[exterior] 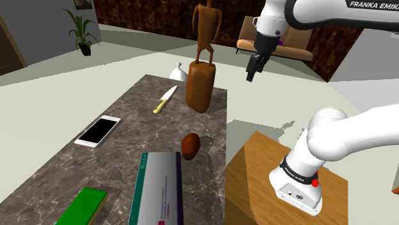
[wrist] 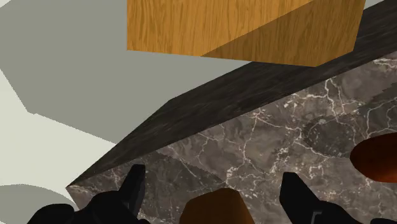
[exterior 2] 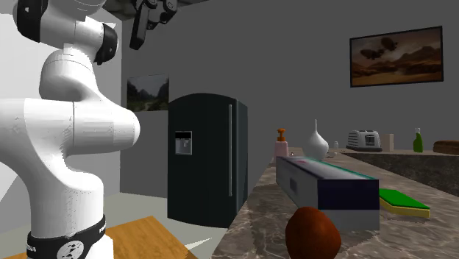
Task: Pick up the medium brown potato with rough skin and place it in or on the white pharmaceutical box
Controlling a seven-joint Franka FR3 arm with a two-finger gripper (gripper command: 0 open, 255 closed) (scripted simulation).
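While fingers (wrist: pixel 130 191) are held well apart, nothing is gripped or touched | gripper (exterior: pixel 254 69) is seen high over table (exterior: pixel 70 169) edge | potato (exterior: pixel 190 146) is laid on table, just beside box (exterior: pixel 156 188) end, well apart from gripper.

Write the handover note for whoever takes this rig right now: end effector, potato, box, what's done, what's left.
End effector: open, empty, raised well above the table.
Potato: lying on the marble table, close by one end of the white box, on the side nearer the stand.
Done: nothing; the potato is not grasped.
Left: descend over the potato, close on it, lift, and set it on top of the box.
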